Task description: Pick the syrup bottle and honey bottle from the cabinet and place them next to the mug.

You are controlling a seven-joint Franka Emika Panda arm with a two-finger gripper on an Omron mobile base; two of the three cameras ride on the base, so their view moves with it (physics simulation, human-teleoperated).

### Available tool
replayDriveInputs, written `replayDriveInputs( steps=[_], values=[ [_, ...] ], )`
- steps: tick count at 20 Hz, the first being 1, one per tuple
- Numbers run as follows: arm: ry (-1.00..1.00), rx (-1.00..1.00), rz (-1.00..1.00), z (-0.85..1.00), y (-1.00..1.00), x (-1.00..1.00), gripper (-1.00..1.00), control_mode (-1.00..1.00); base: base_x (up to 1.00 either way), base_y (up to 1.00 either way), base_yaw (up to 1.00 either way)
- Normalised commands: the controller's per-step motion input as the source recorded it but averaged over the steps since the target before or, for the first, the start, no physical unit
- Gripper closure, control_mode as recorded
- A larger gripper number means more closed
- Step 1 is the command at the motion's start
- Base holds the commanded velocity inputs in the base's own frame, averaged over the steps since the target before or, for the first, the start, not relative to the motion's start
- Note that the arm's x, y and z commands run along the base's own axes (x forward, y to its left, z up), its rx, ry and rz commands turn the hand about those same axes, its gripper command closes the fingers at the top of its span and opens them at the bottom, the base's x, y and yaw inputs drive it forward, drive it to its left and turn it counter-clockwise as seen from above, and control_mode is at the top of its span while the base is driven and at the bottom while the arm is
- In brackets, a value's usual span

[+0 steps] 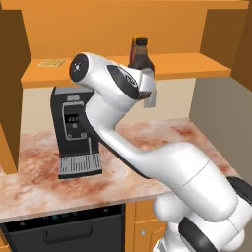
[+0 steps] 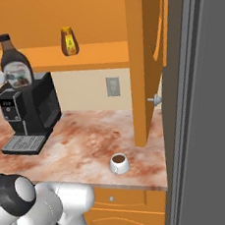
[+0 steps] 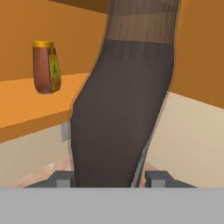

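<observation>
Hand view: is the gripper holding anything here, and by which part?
Yes. The gripper is shut on the syrup bottle, with a finger on each side of its wide lower body, below the neck.

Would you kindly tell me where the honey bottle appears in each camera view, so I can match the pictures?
Left base view: I cannot make it out.
Right base view: the honey bottle stands upright on the cabinet shelf, upper centre-left, right of the syrup bottle.
Hand view: upper left, on the shelf, left of the syrup bottle.
Shared landmark: the syrup bottle.
</observation>
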Motion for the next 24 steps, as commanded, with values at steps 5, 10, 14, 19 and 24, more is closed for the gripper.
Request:
replayDriveInputs(
  steps=[5,10,14,19,24],
  values=[
    [0.05,0.0,0.0,-0.42,-0.36,-0.53,1.0,-1.0,0.0,0.0,0.0],
    [0.12,0.0,0.0,-0.72,-0.57,-0.09,1.0,-1.0,0.0,0.0,0.0],
    [0.14,0.0,0.0,-0.72,-0.64,0.0,1.0,-1.0,0.0,0.0,0.0],
    [0.17,0.0,0.0,-0.5,-0.64,0.3,1.0,-1.0,0.0,0.0,0.0],
    [0.26,0.0,0.0,-0.3,-0.56,0.59,1.0,-1.0,0.0,0.0,0.0]
  ],
)
